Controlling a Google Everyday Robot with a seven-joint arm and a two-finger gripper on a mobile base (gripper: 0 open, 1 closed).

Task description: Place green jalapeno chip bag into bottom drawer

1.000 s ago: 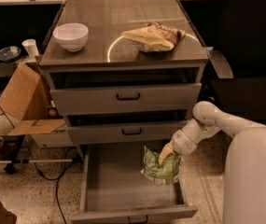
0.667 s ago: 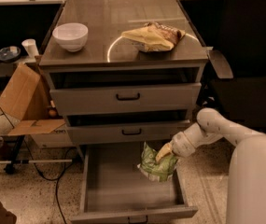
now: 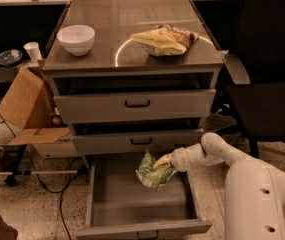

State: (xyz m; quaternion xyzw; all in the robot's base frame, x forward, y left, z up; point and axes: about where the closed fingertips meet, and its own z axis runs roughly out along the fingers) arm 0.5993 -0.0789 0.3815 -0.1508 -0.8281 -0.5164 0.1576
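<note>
Fingers (image 3: pixel 162 160) of the gripper (image 3: pixel 158 163) are clamped on the green jalapeno chip bag (image 3: pixel 150 173), suspended over the open bottom drawer (image 3: pixel 122 202). Probable step: placement. Next: lower the bag inside, then release.

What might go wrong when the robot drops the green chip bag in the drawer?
1. The gripper holds the green jalapeno chip bag close under the middle drawer, so lifting the arm out might bump that drawer's front.
2. The bag hangs toward the back right of the open bottom drawer. If it lands propped up instead of flat, it might snag when the drawer closes.
</note>
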